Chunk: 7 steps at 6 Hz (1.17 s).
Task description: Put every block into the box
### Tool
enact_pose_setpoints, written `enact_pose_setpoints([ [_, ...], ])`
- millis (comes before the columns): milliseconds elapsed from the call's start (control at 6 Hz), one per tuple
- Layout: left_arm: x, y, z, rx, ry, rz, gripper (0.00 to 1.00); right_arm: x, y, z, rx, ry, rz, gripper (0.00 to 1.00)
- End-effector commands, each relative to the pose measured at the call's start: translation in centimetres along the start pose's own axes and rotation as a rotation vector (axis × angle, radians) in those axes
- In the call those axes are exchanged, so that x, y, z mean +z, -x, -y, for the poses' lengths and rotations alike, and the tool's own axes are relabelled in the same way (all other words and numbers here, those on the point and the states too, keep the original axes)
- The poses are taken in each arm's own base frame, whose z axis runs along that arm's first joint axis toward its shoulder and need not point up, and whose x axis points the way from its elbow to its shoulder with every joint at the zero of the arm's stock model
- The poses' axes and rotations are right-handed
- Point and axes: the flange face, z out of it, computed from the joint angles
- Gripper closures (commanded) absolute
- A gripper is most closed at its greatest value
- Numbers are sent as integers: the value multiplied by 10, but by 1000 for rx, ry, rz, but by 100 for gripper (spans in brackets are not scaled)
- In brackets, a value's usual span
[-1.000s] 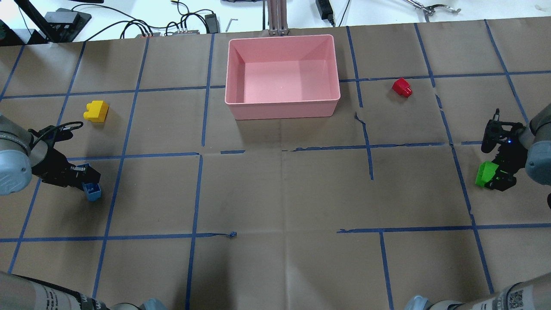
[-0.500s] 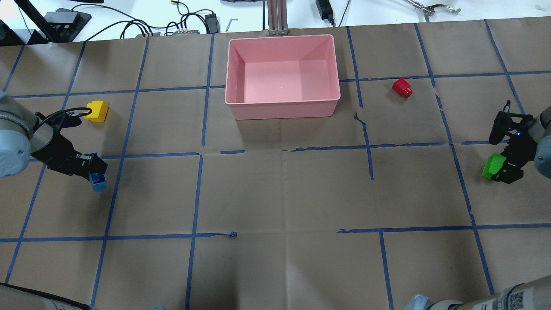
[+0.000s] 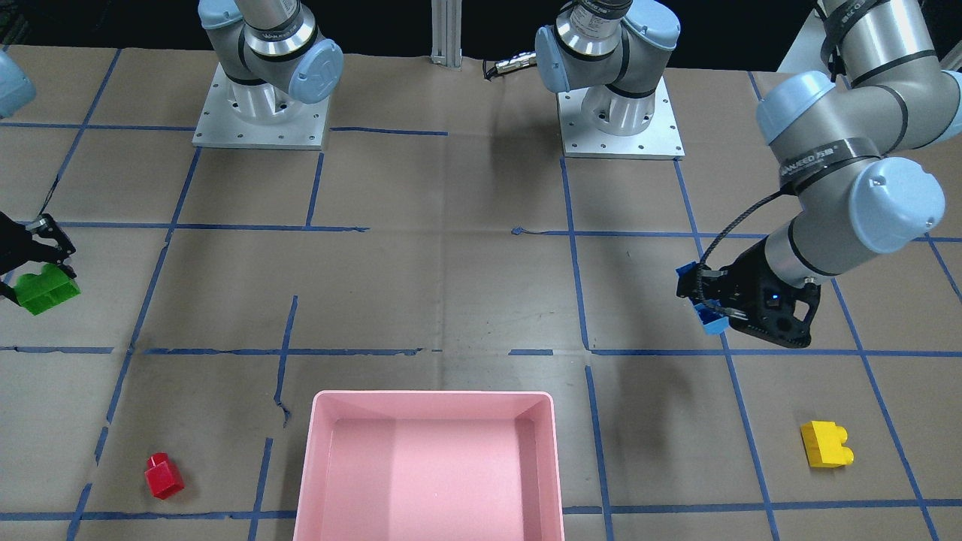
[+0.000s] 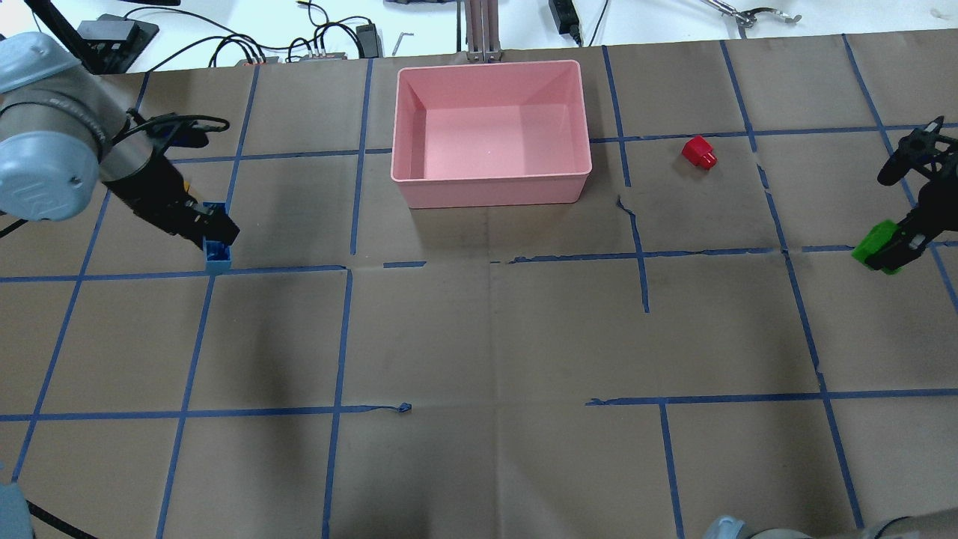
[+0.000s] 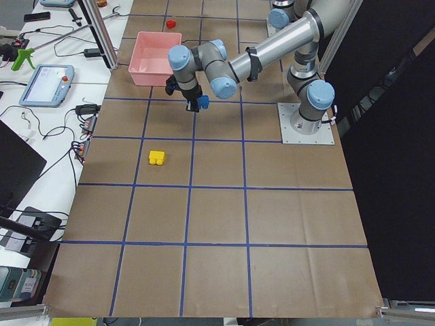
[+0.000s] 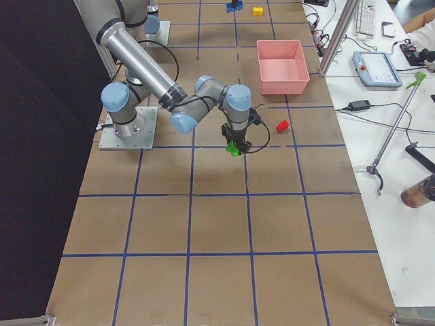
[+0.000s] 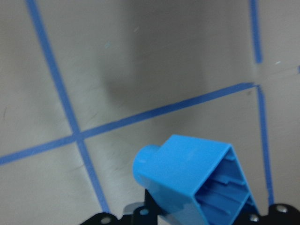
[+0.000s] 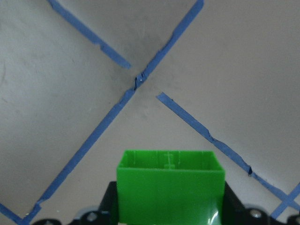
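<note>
Seen from overhead, the pink box (image 4: pixel 490 196) lies at 2 o'clock from the left gripper (image 4: pixel 217 241) with its blue brick (image 4: pixel 218 260); only flat brown paper (image 4: pixel 314 217) lies between. The yellow brick (image 3: pixel 825 444) sits at that gripper's 10 o'clock, off this line. From the right gripper (image 4: pixel 897 251) with the green brick (image 4: pixel 872 245), the box is near 9 o'clock; the red brick (image 4: pixel 699 151) stands at 10 o'clock, low on the paper between them. The box's raised walls stand around its open floor.

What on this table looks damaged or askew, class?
The blue tape grid is damaged: right of the pink box, one line runs crooked and torn, and a crumpled tape end sits nearer the robot.
</note>
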Motion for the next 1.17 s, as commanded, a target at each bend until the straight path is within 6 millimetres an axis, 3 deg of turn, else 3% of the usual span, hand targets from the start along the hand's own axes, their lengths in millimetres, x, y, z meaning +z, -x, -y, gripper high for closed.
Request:
enact_pose_setpoints([
  [0, -18, -77, 82, -25, -76, -16, 99, -43, 44, 77, 197, 5, 17, 62],
  [167, -28, -126, 136, 18, -109, 5, 99, -65, 68, 108, 304, 42, 58, 62],
  [333, -23, -168, 178, -119, -145, 3, 94, -85, 86, 133, 352, 68, 82, 62],
  [500, -18, -197, 205, -201, -191, -4, 93, -103, 105, 154, 432, 83, 92, 61],
  [667, 3, -221, 229, -173, -288, -5, 87, -106, 114, 177, 452, 92, 80, 61],
  [833, 17, -236, 234, -197, -302, -11, 76, -107, 109, 191, 482, 114, 93, 60],
  [1000, 18, -236, 233, -208, -299, -15, 13, -109, 94, 206, 504, 143, 114, 60],
])
